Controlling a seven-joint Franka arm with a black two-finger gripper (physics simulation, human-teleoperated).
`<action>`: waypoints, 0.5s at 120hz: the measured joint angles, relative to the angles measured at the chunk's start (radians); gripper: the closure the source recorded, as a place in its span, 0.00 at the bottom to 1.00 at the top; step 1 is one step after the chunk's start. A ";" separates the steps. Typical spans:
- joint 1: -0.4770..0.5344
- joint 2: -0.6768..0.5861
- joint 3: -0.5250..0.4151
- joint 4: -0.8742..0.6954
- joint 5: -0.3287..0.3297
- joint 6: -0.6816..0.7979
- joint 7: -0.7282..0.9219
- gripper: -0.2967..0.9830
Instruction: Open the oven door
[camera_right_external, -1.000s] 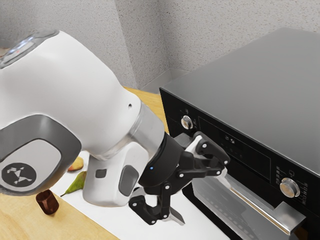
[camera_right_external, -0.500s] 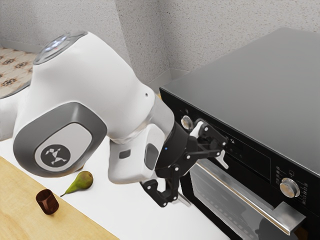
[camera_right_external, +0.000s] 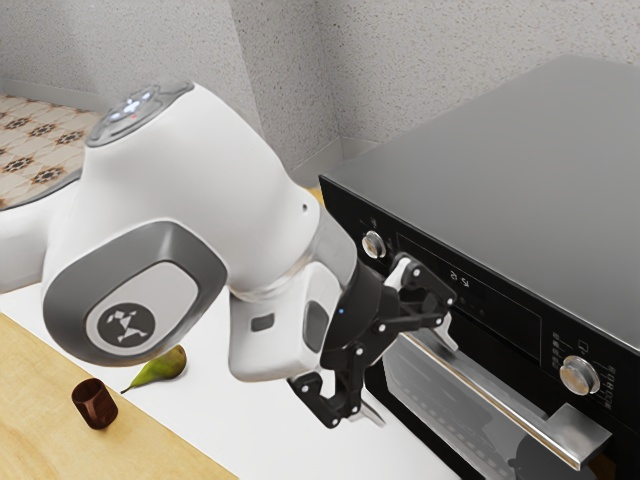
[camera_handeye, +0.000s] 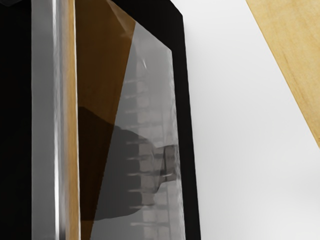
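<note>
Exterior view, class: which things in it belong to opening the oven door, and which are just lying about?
Part of the job:
- oven
- oven door
- bar handle
- pincer, open, near the handle

Just lying about:
- green pear on the white surface
- brown cup on the wood

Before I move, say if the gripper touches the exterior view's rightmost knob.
Apart: the exterior view shows black oven front between the open gripper and that knob.

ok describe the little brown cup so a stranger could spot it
At the exterior view's lower left, find the wooden surface beside a white one. The dark brown cup sits on wood; its neighbour, the green pear, lies on white.
</note>
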 joint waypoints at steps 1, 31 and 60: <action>0.000 0.000 0.000 0.000 0.000 0.000 0.000 0.23; -0.003 0.025 -0.002 -0.003 -0.003 0.018 -0.010 0.23; 0.387 -0.326 -0.318 0.578 0.187 -0.389 -0.130 0.28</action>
